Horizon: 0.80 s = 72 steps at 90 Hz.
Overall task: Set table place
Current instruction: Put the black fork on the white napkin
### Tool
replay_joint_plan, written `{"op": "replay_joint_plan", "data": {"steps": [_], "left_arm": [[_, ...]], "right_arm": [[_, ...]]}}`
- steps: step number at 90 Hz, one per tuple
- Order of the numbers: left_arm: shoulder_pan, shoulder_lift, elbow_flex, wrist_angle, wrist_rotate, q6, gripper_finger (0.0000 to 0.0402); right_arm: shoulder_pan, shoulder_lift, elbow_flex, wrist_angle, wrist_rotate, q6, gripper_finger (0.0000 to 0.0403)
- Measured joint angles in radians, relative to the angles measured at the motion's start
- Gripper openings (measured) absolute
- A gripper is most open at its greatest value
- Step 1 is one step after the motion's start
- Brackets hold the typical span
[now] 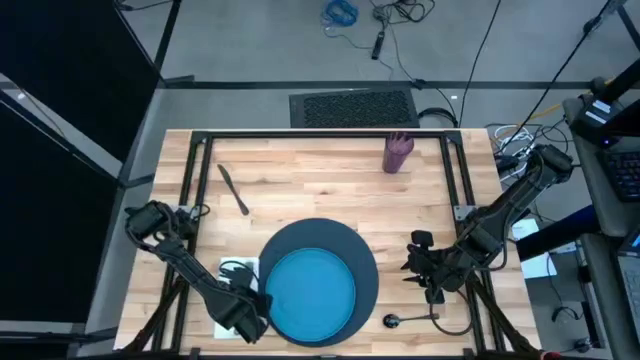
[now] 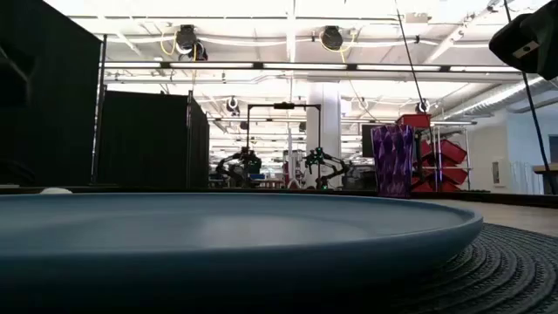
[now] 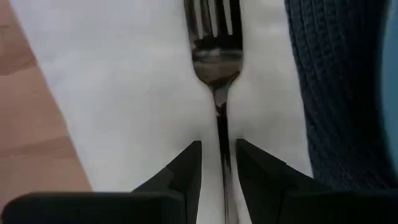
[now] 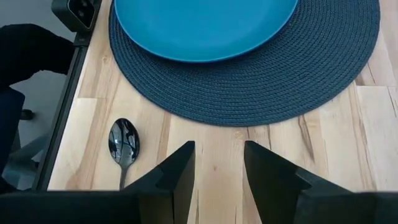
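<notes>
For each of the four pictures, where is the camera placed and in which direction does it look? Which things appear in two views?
High view: above, looking straight down on the table; both arms show.
Low view: at tabletop height, looking across the blue plate to the purple cup; part of the right gripper shows at the upper right edge.
Left wrist view: past the left gripper, its fingers either side of the fork on the white napkin.
Right wrist view: past the open right gripper toward the charger and spoon.
Shared: plate and charger.

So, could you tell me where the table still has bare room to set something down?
Bare planks lie between the knife and the purple cup, above the charger. It is crowded near the front: left gripper over fork and napkin, right gripper by the spoon.
</notes>
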Motion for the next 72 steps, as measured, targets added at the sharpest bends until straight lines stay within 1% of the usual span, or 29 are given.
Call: {"op": "replay_joint_plan", "data": {"steps": [13,19,26,34,39,62,72], "left_arm": [[0.000,-0.001,-0.005,0.019,0.003,0.002,0.0083],[0.000,-0.001,-0.005,0.019,0.005,0.000,0.0077],[0.000,-0.001,-0.005,0.021,0.006,0.000,0.0056],[0.000,-0.001,-0.005,0.023,0.008,-0.001,0.0019],[0.000,-0.001,-0.005,0.022,0.008,-0.001,0.0008],[0.000,-0.003,-0.004,0.016,0.010,-0.002,0.0002],[0.000,-0.001,0.014,-0.021,0.015,-0.002,0.0002]], "right_arm": [[0.000,0.000,0.000,0.000,0.000,0.002,0.0125],[0.000,0.000,0.000,0.000,0.000,0.002,0.0125],[0.000,0.000,0.000,0.000,0.000,0.002,0.0125],[0.000,0.000,0.000,0.000,0.000,0.002,0.0125],[0.000,0.000,0.000,0.002,0.000,0.002,0.0125],[0.000,0.000,0.000,0.007,0.000,0.000,0.0125],[0.000,0.000,0.000,0.008,0.000,-0.001,0.0125]]}}
